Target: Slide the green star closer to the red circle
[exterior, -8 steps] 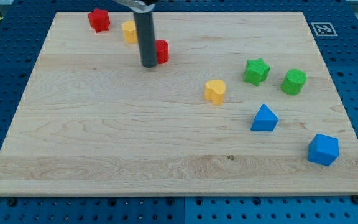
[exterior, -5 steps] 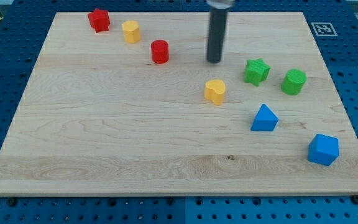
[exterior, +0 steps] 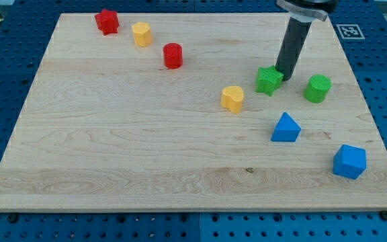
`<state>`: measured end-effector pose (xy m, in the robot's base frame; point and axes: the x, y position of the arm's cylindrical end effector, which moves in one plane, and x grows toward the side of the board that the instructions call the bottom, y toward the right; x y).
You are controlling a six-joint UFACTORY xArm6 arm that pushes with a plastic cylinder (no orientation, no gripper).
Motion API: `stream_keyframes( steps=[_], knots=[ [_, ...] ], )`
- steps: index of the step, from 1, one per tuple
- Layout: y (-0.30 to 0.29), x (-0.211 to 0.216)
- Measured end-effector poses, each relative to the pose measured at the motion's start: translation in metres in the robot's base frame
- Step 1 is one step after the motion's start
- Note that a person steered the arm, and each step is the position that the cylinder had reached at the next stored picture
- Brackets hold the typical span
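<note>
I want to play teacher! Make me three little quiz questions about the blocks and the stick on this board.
1. True or false: my tip touches the green star.
2. Which block lies nearest the view's bottom right? A) blue triangle B) blue cube C) green cylinder
3. Fill in: between the green star and the red circle sits a ______ block.

Key: 1 true, on the star's right side. 2 B. 3 yellow, a little below the straight line.
</note>
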<state>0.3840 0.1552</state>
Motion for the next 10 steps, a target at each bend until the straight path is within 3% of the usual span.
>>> stream_keyframes(
  steps=[3, 10],
  knots=[
    [0.039, 0.034],
    [-0.095, 0.002]
  ],
)
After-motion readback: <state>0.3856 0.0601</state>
